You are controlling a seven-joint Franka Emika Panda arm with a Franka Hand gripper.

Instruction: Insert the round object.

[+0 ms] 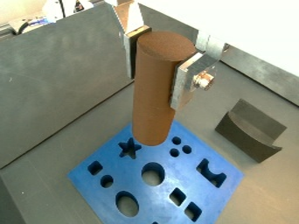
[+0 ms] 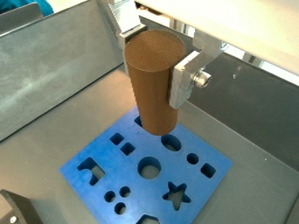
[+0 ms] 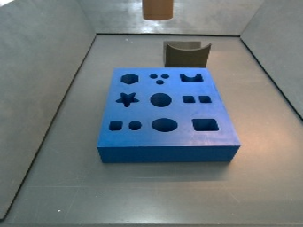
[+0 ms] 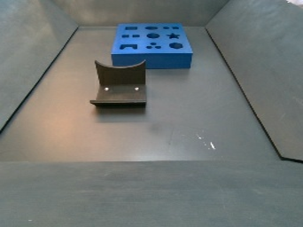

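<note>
Round object (image 1: 158, 87) upright, long axis vertical, clamped in gripper (image 2: 152, 61), above blue block (image 3: 166, 115)

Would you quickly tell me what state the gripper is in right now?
Gripper: shut on the round object, holding it upright above the blue block; the peg's lower end shows in a side view.

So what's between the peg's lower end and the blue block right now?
Nothing: in both wrist views the round object, gripped by the gripper, hangs above the blue block with only air beneath. The arch block sits off to the side.
</note>
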